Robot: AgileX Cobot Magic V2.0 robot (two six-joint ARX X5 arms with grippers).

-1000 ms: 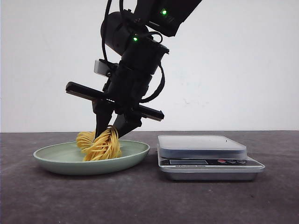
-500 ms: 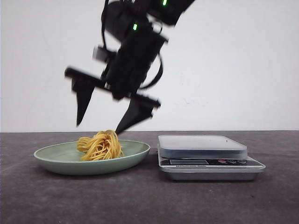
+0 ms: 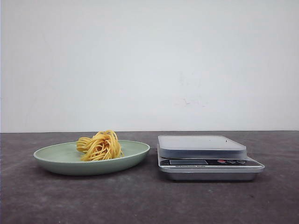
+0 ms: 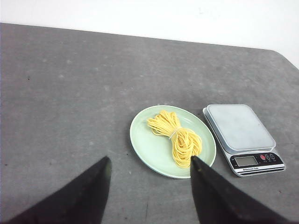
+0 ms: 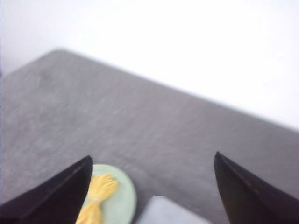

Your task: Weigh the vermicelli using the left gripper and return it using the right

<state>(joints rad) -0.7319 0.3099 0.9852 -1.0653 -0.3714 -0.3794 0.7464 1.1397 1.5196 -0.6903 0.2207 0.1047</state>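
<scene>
Yellow-orange curly vermicelli nest (image 3: 99, 145) lies in pale green round plate (image 3: 56, 158), left of silver digital kitchen scale (image 3: 208, 156). Scale lettering unreadable. Left gripper (image 4: 149, 172) and right gripper (image 5: 152, 168): fingers apart, empty.

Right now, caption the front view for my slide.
Yellow-orange curly vermicelli nest resting on pale green plate, beside empty silver digital scale.

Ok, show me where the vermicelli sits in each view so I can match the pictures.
Front view: vermicelli on the green plate, left of the scale.
Left wrist view: centre of picture, on the plate, scale beside it.
Right wrist view: bottom edge, partly cut off, blurred, on the plate.
Shared landmark: the green plate.
</scene>
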